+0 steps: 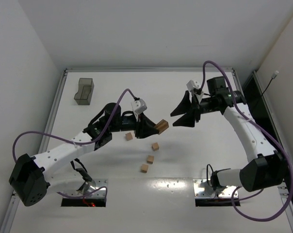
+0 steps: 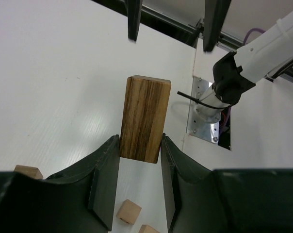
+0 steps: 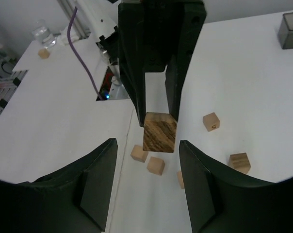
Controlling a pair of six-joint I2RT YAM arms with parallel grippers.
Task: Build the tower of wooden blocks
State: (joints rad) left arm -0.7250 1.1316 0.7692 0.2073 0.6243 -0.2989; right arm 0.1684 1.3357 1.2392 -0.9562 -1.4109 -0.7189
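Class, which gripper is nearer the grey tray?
Left. The left gripper, shut on a wood block, is right of the grey tray; the right gripper, open, sits farther right.

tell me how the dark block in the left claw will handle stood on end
Probably rigid: the dark-grained wood block shows straight edges pinched in the left claw. Likely tippy on end, being taller than wide. Flat faces suggest it won't roll.

The long block (image 2: 144,119) is brown with dark streaky grain; the loose cubes (image 1: 155,146) are pale tan. Table (image 1: 112,87) white, tray (image 1: 83,91) grey, cables (image 1: 30,134) purple.
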